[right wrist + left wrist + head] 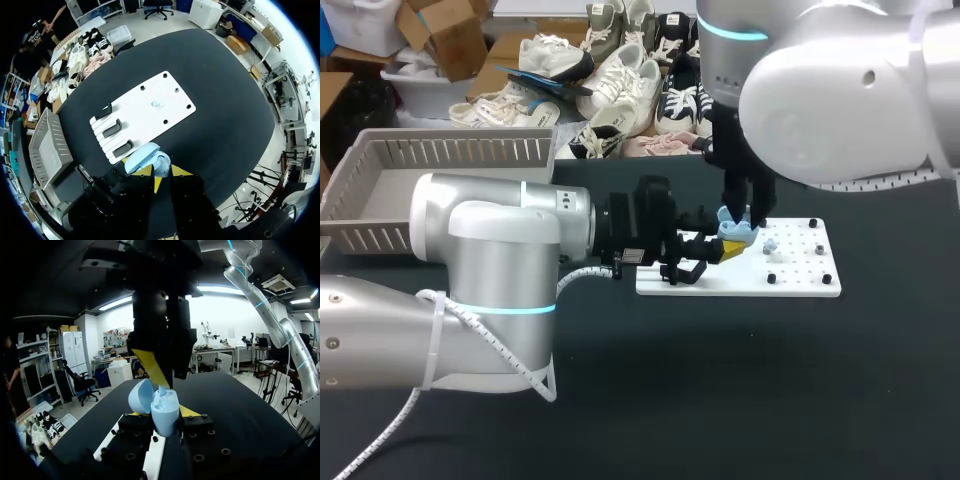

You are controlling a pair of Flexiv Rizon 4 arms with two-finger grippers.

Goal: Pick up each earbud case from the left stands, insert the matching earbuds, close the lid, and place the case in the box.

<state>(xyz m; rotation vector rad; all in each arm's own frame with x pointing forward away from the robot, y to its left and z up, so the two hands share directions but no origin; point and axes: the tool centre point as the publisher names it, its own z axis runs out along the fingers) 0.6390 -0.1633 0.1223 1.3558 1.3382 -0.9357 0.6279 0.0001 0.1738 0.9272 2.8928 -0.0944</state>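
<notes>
The left gripper (161, 413) has its yellow tips pressed on two sides of the light blue earbud case (738, 231), holding it upright well above the white board (800, 275) with the lid (140, 396) tipped open; I judge that this hold is meant to steady the case and keep its mouth facing up for the other arm; the right gripper (163, 174) hangs straight over the case, its tips drawn close and pinching what looks like a small blue earbud (161, 389) whose lower end sits at the case's opening (whether it is fully seated I cannot tell); coming from above suits a straight push down into the socket; a second earbud (770, 245) sits on a peg near the middle of the board, probably the next one to fetch; three black stands (118, 127) sit in a row at the board's end nearer the box (470, 152); the box itself, a pale slatted tray, stands well apart from the board on that same side; the board lies flat on the black table (720, 380), a dark matte surface; by my reckoning the insertion is only part done, and lid and boxing remain.
</notes>
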